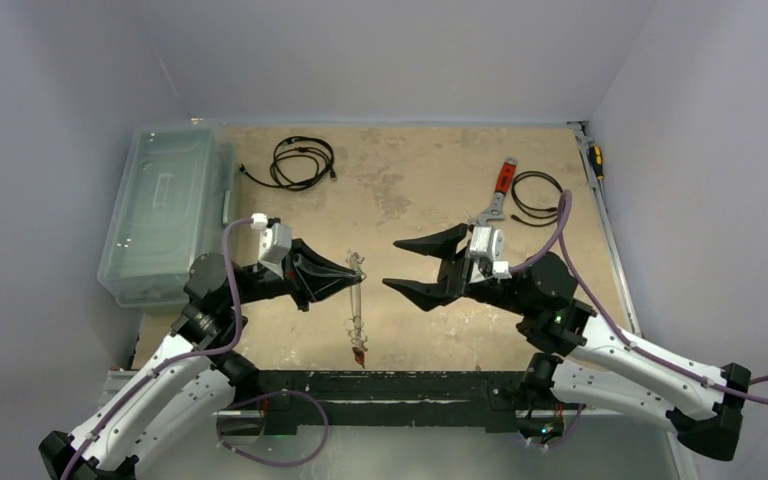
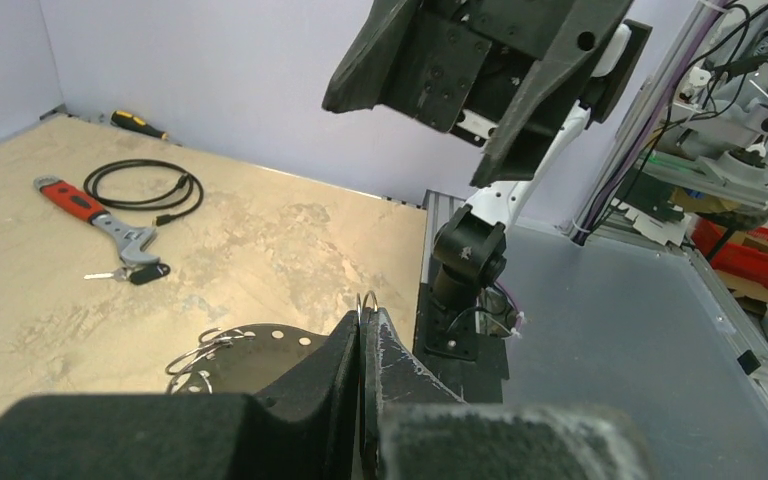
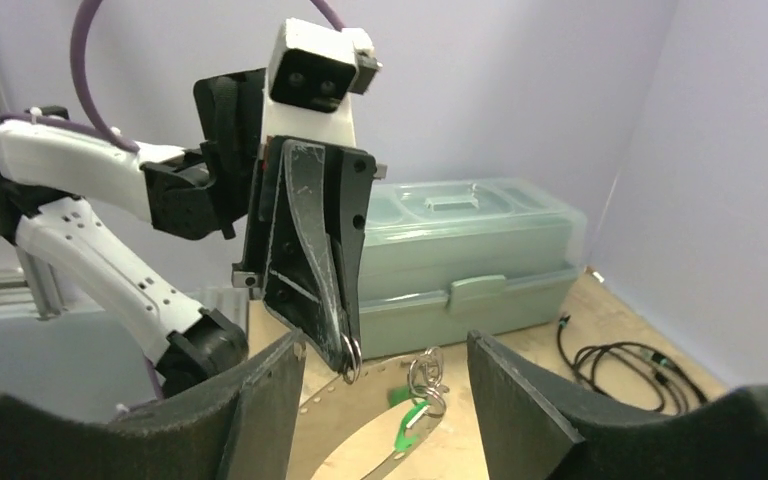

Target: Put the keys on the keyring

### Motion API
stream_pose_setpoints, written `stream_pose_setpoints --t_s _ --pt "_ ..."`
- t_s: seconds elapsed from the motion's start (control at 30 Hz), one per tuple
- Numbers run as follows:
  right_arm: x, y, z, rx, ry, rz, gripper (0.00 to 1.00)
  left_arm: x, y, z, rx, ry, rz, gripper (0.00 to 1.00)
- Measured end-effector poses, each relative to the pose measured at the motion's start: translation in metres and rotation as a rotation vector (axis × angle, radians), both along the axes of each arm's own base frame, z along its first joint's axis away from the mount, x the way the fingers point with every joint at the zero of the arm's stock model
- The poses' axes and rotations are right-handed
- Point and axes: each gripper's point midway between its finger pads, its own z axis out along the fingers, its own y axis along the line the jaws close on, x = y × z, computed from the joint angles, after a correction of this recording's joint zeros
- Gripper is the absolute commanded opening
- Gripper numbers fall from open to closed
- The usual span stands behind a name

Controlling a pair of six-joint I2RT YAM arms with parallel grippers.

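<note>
Broadly, the counter (image 1: pixel 410 200) carries a clear plastic storage box (image 1: pixel 165 215) beyond and to the left of the left end effector (image 1: pixel 360 268). That end effector's fingers are pressed together, pinching the keyring (image 1: pixel 353 310) by a small loop at their tips. Facing it across a gap, the right end effector (image 1: pixel 390 264) is spread wide and holds nothing. A red-handled adjustable wrench (image 1: pixel 500 188) lies beyond the right end effector. The keyring extends down from the left fingertips, with a green-tagged key (image 3: pixel 410 425) against it and a red-tagged key (image 1: pixel 360 352) at its lower end. A black-headed key (image 2: pixel 147 272) lies just beside the wrench's head.
</note>
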Motion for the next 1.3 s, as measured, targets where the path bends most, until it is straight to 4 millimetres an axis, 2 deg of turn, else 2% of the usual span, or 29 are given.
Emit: stream_pose_setpoints --t_s 0.13,0.3,0.5,0.73,0.93,1.13,1.3 --pt "0.0 -0.001 -0.003 -0.095 -0.048 -0.01 0.55 0.001 -0.001 -0.005 0.02 0.007 -0.002 0.0" --pt "0.003 0.015 -0.016 -0.257 -0.073 0.032 0.5 -0.002 -0.002 -0.009 0.038 0.003 -0.017 0.0" --pt "0.005 0.032 -0.048 -0.446 -0.047 0.106 0.4 -0.006 -0.003 -0.016 0.066 -0.005 -0.039 0.0" --pt "0.005 0.034 -0.074 -0.566 -0.003 0.143 0.39 -0.01 0.0 -0.014 0.066 -0.035 -0.035 0.0" --pt "-0.004 0.032 -0.078 -0.582 0.007 0.189 0.37 -0.013 0.001 -0.011 0.056 -0.055 -0.038 0.0" --pt "-0.008 0.036 -0.065 -0.565 -0.009 0.224 0.36 -0.012 0.0 -0.012 0.06 -0.05 -0.039 0.0" --pt "-0.011 0.037 -0.063 -0.563 -0.01 0.241 0.33 -0.012 0.0 -0.013 0.062 -0.047 -0.04 0.0"
